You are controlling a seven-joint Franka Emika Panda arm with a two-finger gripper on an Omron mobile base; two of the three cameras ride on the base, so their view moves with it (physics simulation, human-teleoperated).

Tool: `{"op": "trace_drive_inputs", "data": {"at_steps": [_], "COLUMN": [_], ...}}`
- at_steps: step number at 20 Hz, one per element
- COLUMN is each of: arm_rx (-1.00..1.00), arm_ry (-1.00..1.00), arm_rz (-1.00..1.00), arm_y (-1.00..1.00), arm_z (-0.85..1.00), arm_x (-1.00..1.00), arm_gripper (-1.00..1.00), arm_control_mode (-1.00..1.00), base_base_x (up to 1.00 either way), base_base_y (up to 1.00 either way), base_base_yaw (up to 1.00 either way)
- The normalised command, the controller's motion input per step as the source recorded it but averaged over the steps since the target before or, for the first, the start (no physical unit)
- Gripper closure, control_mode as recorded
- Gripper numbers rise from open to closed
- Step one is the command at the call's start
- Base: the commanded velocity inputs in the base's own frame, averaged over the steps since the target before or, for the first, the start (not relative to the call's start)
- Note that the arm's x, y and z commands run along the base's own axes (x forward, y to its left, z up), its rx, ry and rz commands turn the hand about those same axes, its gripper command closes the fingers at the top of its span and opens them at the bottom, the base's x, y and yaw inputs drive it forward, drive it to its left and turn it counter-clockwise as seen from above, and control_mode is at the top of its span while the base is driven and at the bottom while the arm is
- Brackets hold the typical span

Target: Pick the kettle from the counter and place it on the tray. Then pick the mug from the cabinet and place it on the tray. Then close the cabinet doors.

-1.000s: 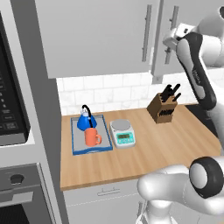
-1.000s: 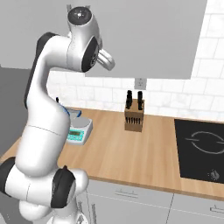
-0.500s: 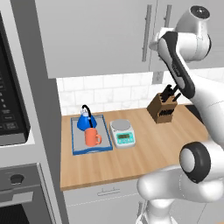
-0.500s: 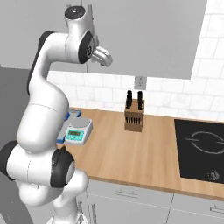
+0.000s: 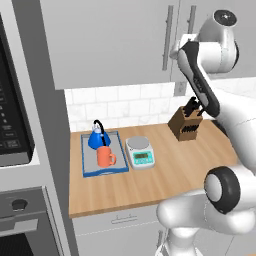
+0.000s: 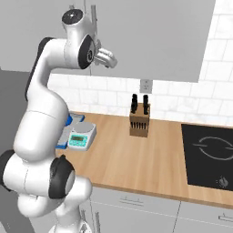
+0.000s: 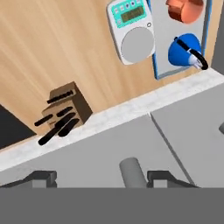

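Observation:
The blue kettle [image 5: 99, 138] [image 7: 185, 51] and the orange mug [image 5: 105, 157] [image 7: 183, 9] both stand on the blue-rimmed grey tray [image 5: 88, 167] [image 7: 159, 48] on the wooden counter [image 5: 165, 175]. My gripper [image 5: 175, 50] [image 6: 110, 58] [image 7: 105, 177] is up at the grey cabinet doors [image 5: 115, 40] [image 7: 109, 148]. It is open, and a grey bar handle [image 7: 131, 172] stands between its two fingertips. The two door panels look flush, with a thin seam [image 7: 168, 138] between them. The cabinet's inside is hidden.
A white-green scale [image 5: 140, 151] [image 6: 81, 135] sits right of the tray. A knife block [image 5: 186, 125] [image 6: 139, 120] stands at the back of the counter. A black hob [image 6: 209, 154] lies at the far right, and an oven column [image 5: 20, 150] at the left.
The arm swung left along the cabinet front and brought the hand to the door handles. The jaws came in a little from their widest. Kettle, mug and tray have not moved.

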Motion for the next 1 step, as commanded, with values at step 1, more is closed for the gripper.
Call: {"op": "trace_drive_inputs", "data": {"at_steps": [1], "arm_rx": [-0.05], "arm_ry": [-0.26], "arm_rz": [0.00], "arm_y": [0.00], "arm_z": [-0.35], "arm_x": [0.23], "arm_gripper": [-1.00], "arm_control_mode": [-1.00], "base_base_x": [0.00], "base_base_y": [0.00], "base_base_yaw": [0.00]}}
